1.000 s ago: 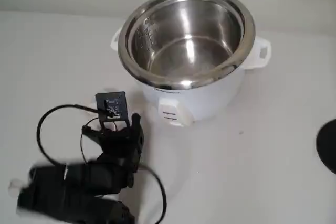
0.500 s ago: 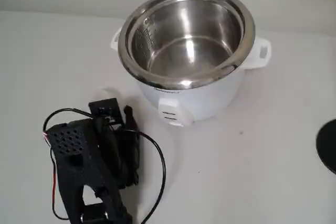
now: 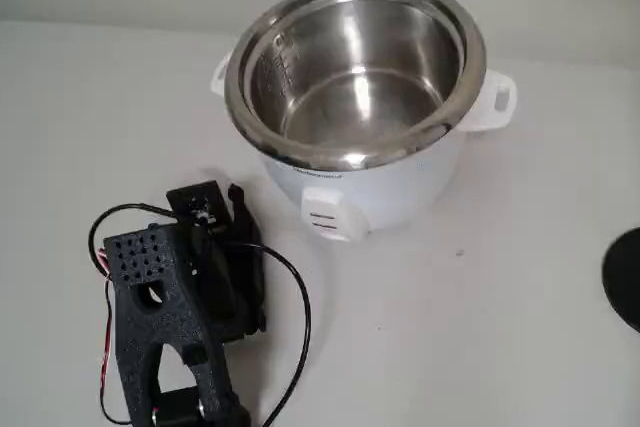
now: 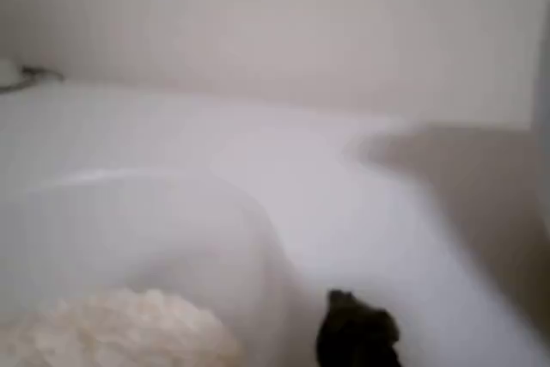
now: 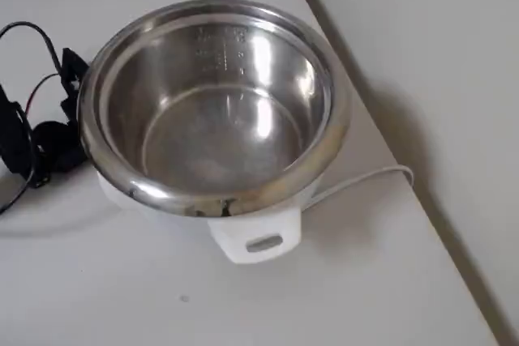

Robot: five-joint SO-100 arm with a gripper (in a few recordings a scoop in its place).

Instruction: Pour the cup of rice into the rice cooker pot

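Observation:
The rice cooker pot (image 3: 355, 67) is a shiny steel bowl in a white cooker body (image 3: 400, 182), and it is empty in the fixed view and in the overhead view (image 5: 215, 111). My black gripper (image 3: 226, 199) hovers low over the table just left of the cooker's front. The cup of rice (image 4: 146, 238) is a translucent whitish cup close up in the wrist view, with cream grains (image 4: 120, 333) heaped at the bottom left. One dark fingertip (image 4: 357, 334) sits just right of the cup wall. I cannot tell whether the jaws are pressing on the cup. In the fixed view the arm hides the cup.
A black cable (image 3: 300, 317) loops on the table beside the arm. A dark round object (image 3: 625, 277) lies at the right edge. In the overhead view a white cord (image 5: 357, 180) runs from the cooker toward the table edge (image 5: 389, 135).
The arm has swung up from lying low at the lower left and now stands over the spot beside the cooker. Its gripper end has shifted slightly left. The cooker has not moved.

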